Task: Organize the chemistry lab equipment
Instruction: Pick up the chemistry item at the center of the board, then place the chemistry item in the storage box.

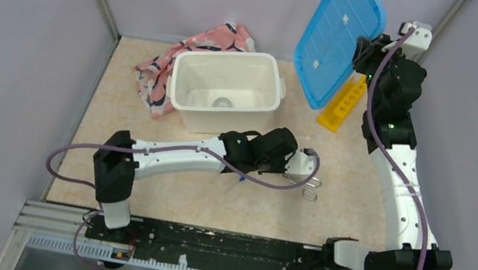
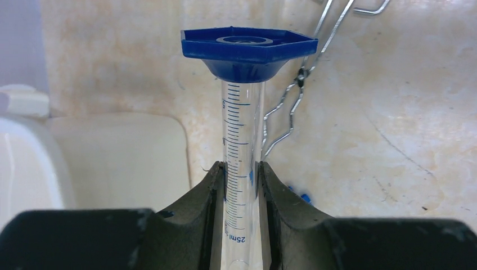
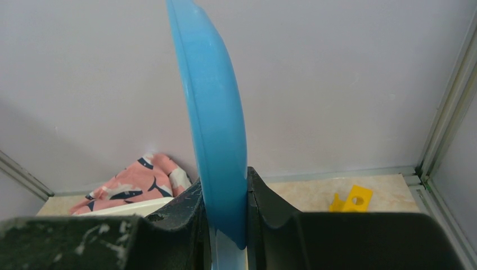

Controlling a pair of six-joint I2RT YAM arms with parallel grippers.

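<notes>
Right gripper (image 3: 224,194): clamped on the blue lid (image 3: 216,112), held upright off the bin (image 1: 228,58), judged to keep the opening free.
Bin: stood uncovered on the table (image 1: 210,200).
Rack (image 1: 344,103): lay flat beside the raised lid, not stowed.
Tongs (image 1: 310,185): lay loose on the table.
Left gripper (image 2: 242,180): pinched a blue-based graduated cylinder near the tongs, just short of the bin.
Ball (image 1: 224,102): rested inside the bin.

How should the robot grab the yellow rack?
Probably at its middle, from straight above, pinching across the narrow width. The rack lies flat and is long and narrow, so a middle grip should keep it level. An end grip might let it tip.
</notes>
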